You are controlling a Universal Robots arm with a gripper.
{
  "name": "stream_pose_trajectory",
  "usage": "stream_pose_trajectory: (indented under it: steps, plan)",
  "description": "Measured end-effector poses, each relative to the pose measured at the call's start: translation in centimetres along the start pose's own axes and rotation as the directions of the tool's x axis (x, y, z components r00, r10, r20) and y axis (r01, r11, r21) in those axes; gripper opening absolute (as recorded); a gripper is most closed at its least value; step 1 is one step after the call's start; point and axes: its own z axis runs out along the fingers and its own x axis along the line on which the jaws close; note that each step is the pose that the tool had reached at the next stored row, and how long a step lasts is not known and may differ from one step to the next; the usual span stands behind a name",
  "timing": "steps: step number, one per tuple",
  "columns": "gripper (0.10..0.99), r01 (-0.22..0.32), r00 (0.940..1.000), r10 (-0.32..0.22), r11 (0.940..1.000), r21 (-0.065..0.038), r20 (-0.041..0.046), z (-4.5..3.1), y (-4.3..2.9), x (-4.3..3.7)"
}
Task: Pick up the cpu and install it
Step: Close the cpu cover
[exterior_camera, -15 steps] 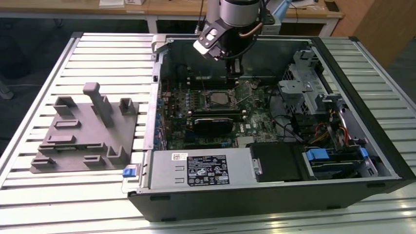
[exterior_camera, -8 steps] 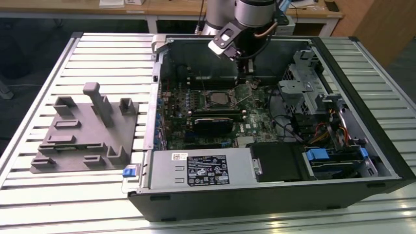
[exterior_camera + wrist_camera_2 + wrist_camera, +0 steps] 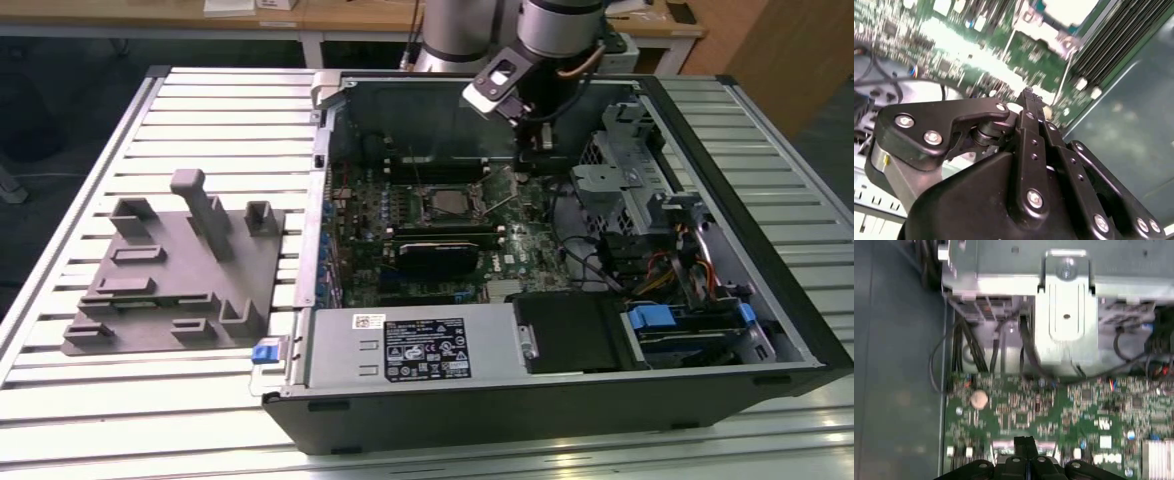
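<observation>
My gripper (image 3: 533, 152) hangs from the arm inside the open computer case (image 3: 747, 330), over the green motherboard (image 3: 514, 235) near its back edge. Both wrist views show its black fingers pressed together, shut with nothing between them (image 3: 1027, 93) (image 3: 1024, 441). The square metal-framed socket (image 3: 447, 205) with a pale grey centre lies a short way toward the exterior view's left of the fingertips. The cpu is in the socket.
A grey moulded tray (image 3: 154, 318) with upright blocks lies on the slatted table at the exterior view's left. Inside the case are a labelled power supply (image 3: 414, 345), a metal drive cage (image 3: 627, 165), blue-tabbed bays (image 3: 694, 320) and loose cables (image 3: 641, 270). A coin cell (image 3: 979, 399) sits on the board.
</observation>
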Motion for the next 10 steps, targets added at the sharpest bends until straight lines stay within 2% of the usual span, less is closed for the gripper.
stream_pose_trajectory:
  steps: [4,10]
  plan:
    - [0.106,0.000,1.0000,0.000,1.0000,0.000,-0.0004,0.18,1.53,0.00]
    - [0.106,0.000,1.0000,0.000,1.0000,0.000,-0.0001,1.23,2.01,-0.04]
